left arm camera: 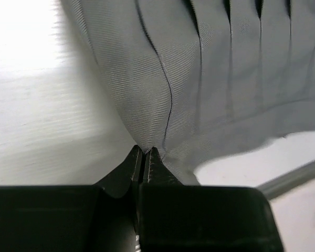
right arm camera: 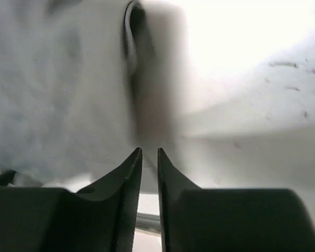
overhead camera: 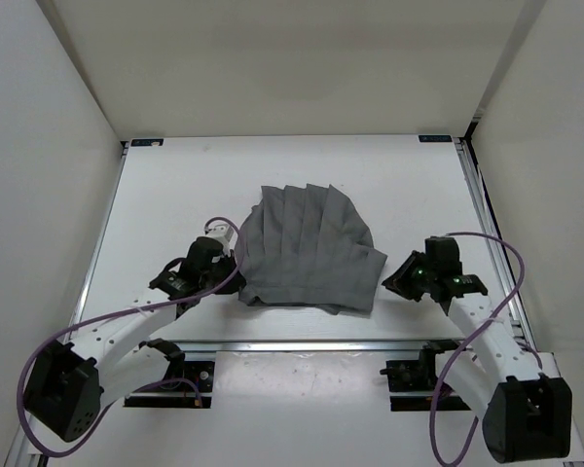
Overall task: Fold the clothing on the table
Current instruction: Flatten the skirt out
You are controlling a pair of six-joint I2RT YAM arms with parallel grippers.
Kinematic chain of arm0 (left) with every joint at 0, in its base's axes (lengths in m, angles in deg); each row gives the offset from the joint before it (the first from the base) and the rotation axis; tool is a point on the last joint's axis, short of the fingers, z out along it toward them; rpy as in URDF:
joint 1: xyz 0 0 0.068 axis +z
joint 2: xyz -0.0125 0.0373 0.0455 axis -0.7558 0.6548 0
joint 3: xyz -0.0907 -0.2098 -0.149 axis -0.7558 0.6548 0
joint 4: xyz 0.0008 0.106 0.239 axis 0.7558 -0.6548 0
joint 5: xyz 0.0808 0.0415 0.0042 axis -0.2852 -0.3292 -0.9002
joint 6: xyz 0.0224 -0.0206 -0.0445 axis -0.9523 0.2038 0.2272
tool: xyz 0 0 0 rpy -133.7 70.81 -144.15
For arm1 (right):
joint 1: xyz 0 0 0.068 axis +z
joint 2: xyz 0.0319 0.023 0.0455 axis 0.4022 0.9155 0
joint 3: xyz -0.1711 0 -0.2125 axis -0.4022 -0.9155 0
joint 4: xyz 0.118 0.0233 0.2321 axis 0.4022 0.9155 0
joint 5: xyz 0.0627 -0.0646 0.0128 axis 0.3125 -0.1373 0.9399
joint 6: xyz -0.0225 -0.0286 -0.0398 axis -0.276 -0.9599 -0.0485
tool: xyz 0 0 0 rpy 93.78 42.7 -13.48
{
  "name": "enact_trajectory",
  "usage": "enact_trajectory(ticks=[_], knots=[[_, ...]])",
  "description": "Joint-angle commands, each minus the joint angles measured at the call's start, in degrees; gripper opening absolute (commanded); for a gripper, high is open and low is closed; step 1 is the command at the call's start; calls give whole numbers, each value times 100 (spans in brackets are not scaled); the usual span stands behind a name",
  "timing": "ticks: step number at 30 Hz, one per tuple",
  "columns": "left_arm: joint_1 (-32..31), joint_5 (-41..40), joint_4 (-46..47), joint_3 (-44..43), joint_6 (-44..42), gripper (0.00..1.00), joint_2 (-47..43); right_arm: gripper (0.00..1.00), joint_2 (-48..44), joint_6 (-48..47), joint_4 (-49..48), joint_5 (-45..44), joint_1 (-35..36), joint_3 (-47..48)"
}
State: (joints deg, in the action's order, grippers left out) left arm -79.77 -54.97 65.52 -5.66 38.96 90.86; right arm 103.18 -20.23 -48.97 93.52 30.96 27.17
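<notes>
Two arms are seen bolted at the near edge of the white counter (overhead camera: 175, 195), by a metal rail (overhead camera: 302, 345), and a purple cable (overhead camera: 127, 313) is looped along each. A little further in, the left hand (overhead camera: 234, 267) is lowered at the near left corner of the pleated skirt (overhead camera: 307, 248). In the left wrist view its fingers (left arm camera: 131, 168) are clenched tip to tip, with the skirt's edge drawn to a point between them, so the fabric is grasped. The right hand (overhead camera: 393, 282) is set just beside the skirt's right edge; whether it touches cannot be told. In the right wrist view its fingers (right arm camera: 127, 173) are parted by a narrow slit with nothing between them, so it is released; what lies beyond them is blurred. The dark grey skirt is spread flat near the middle of the counter, its pleats fanned from a narrower far end to a wider near edge. Beyond it, bare counter is followed by two black corner marks (overhead camera: 148, 143) at the far edge.
</notes>
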Motion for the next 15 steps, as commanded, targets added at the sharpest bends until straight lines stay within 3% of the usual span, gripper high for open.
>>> enact_trajectory(ticks=[1, 4, 11, 15], knots=[[-34, -500, -294, 69, -60, 0, 79, 24, 157, -812, 708, -517, 309, 344], [-105, -518, -268, 43, -33, 0, 211, 34, 271, -627, 831, -1044, 1303, 643], [-114, -527, -294, -53, -94, 0, 237, 43, 359, -73, 506, -834, 1674, 258], [-88, -500, -276, -19, -69, 0, 229, 46, 438, -29, 375, -781, 1535, 47]])
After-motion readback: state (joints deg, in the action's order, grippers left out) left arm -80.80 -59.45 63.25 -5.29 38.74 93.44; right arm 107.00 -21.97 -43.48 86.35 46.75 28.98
